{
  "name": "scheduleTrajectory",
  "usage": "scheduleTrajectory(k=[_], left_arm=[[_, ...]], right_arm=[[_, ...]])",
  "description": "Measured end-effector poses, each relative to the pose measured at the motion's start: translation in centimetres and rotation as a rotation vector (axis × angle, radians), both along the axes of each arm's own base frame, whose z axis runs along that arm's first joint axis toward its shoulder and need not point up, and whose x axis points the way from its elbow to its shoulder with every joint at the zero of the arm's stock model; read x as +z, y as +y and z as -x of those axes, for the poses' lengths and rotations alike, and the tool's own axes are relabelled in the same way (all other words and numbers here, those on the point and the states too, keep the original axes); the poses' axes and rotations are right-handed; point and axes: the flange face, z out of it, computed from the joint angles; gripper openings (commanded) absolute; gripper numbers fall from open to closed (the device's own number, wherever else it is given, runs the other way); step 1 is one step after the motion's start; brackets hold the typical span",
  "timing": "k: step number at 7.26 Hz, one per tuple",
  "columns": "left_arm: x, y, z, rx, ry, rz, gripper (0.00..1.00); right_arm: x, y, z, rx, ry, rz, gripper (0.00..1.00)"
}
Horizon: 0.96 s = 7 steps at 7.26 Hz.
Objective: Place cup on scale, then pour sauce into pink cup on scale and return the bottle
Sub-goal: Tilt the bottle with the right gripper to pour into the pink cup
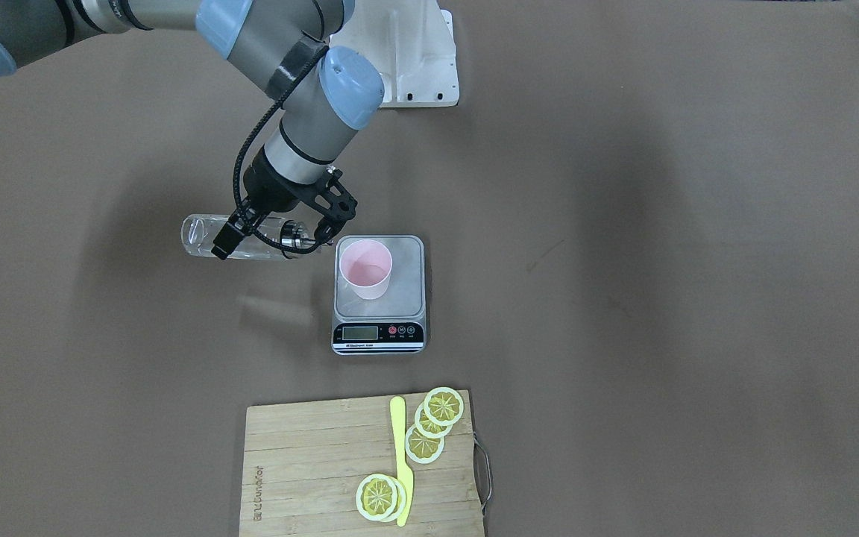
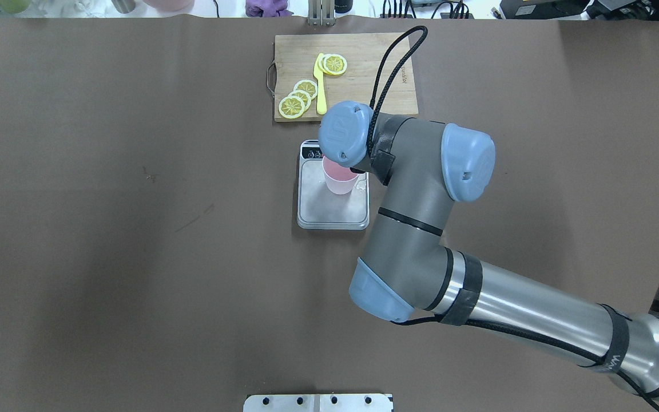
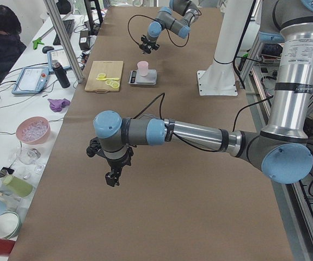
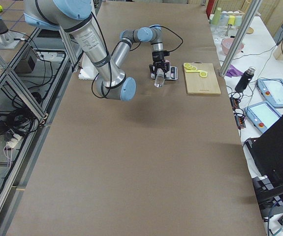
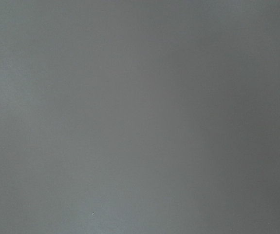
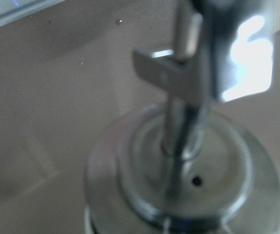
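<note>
The pale pink cup (image 1: 365,270) stands upright on the steel platform of the scale (image 1: 400,298), near its far corner on the right arm's side. My right gripper (image 1: 284,237) is shut on the clear glass bottle (image 1: 239,239) and holds it about horizontal above the table. Its metal spout (image 1: 303,240) points at the cup, just short of the scale's edge. The right wrist view shows the cap and spout (image 6: 183,161) up close. Clear liquid shows in the bottle. My left gripper (image 3: 111,176) hangs over bare table far from the scale; I cannot tell whether it is open.
A bamboo cutting board (image 1: 310,470) with lemon slices (image 1: 433,421) and a yellow knife (image 1: 401,459) lies beyond the scale. The white arm base plate (image 1: 418,60) is on the robot's side. The right arm's wrist (image 2: 415,229) hangs over the scale's right side.
</note>
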Motion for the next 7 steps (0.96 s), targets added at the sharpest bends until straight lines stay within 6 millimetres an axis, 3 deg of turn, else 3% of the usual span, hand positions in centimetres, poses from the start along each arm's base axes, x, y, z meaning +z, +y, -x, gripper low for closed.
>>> scheduleTrajectory(k=[4,7], left_arm=[[0.1,0.0,0.0,0.000,0.000,0.002,0.98],[0.5,0.0,0.0,0.001,0.000,0.010,0.98]], right_arm=[[-0.4,-1.1,1.7,0.000,0.097,0.036,0.00],[-1.1,-0.3,1.9,-0.015,0.168,0.048,0.00]])
